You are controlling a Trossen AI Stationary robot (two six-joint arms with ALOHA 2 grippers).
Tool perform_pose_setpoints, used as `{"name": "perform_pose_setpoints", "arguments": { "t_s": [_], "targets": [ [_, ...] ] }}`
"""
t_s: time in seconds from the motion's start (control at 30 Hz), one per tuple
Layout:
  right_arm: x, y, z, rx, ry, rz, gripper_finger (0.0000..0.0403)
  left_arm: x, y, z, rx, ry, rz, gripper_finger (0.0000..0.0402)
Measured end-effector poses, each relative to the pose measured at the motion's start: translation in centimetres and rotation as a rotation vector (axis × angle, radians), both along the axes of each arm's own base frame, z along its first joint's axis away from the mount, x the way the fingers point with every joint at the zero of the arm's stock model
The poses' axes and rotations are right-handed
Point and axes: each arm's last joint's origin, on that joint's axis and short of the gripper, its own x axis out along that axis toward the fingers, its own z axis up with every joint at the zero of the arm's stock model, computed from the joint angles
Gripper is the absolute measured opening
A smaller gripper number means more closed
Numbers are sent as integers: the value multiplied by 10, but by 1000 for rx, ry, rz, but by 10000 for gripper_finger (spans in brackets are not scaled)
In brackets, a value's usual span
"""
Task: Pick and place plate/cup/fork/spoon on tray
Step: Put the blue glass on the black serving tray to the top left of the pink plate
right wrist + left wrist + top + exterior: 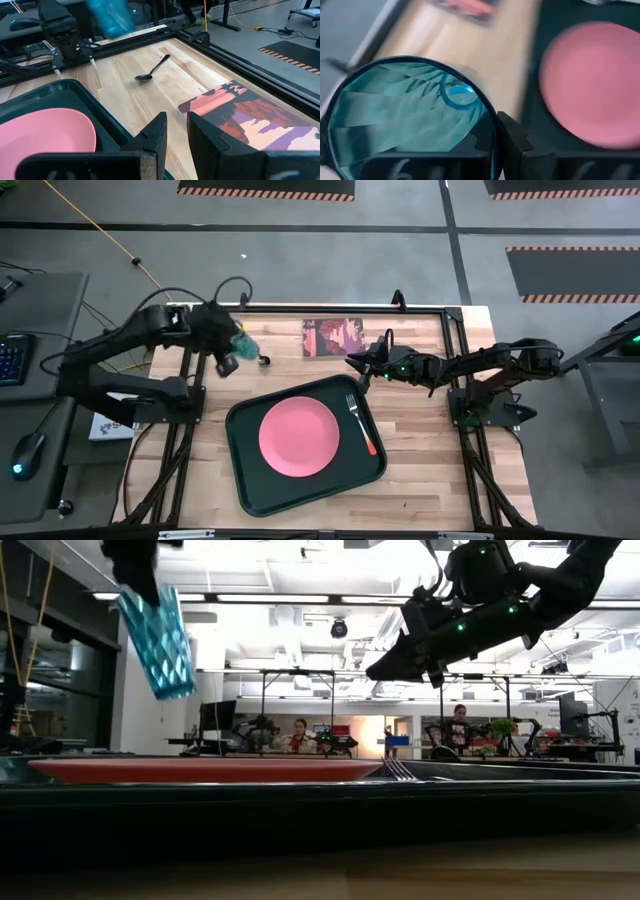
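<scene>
My left gripper [228,352] is shut on the teal cup [244,340], held high over the table's far left part, left of the tray [240,480]. The cup hangs tilted in the low view [158,640]. The pink plate [298,436] lies flat in the dark green tray. The fork [360,423] lies in the tray right of the plate, tines toward the far edge. The dark spoon [152,70] lies on the wood near the left gripper. My right gripper [358,368] hovers empty above the tray's far right corner, its fingers a narrow gap apart [176,125]. My left gripper holds the cup near its open rim [492,125], coming from above. One finger [512,145] stands outside the rim; the cup hides the other. The cup hangs below the fingers, tilted, lifted clear of the table, its bottom [175,690] lowest.
A dark-red square picture [332,337] lies on the wood at the far edge, just beyond the tray. Black frame rails run along the table's edges [450,340]. People sit in the room beyond the table [298,735].
</scene>
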Motion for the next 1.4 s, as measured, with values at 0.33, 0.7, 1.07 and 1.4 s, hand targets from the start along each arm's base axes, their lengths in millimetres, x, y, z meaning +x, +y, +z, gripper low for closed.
{"name": "perform_pose_setpoints", "arguments": {
  "t_s": [0.33,0.7,1.07,1.4],
  "targets": [
    [0,0,0,0,3,0,67,16,-95,-10,-143,194,-392,3],
    [0,0,-1,1,8,0,67,53,-175,-65,-20,459,-511,2],
    [0,0,-1,2,14,0,67,61,-188,-73,18,395,-459,1],
    [-1,0,-2,4,22,0,67,54,-184,-92,-6,413,-411,1]
  ]
}}
